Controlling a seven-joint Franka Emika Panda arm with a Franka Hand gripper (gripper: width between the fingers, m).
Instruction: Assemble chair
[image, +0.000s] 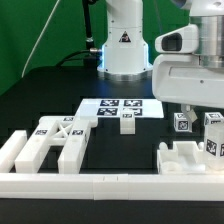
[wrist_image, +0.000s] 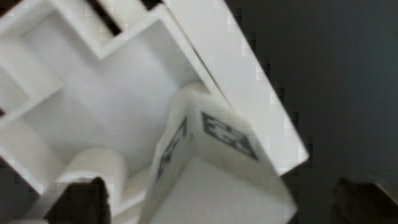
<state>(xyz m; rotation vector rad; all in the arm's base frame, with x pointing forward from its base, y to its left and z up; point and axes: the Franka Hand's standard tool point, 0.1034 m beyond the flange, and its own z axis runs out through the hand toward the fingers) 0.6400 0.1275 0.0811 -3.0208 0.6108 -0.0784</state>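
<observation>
Black tabletop (image: 50, 95), chunky matte white chair pieces (image: 45, 148)

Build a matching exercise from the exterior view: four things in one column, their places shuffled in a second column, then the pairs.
Things
1. marker board
2. small tagged block
3. large slotted chair piece
4. robot base

Places
A. on the exterior view's left, towards the front
B. at the back, behind the marker board
C. lying flat at the scene's centre
D. just in front of the marker board's near edge

Pairs: 1-C, 2-D, 3-A, 4-B
</observation>
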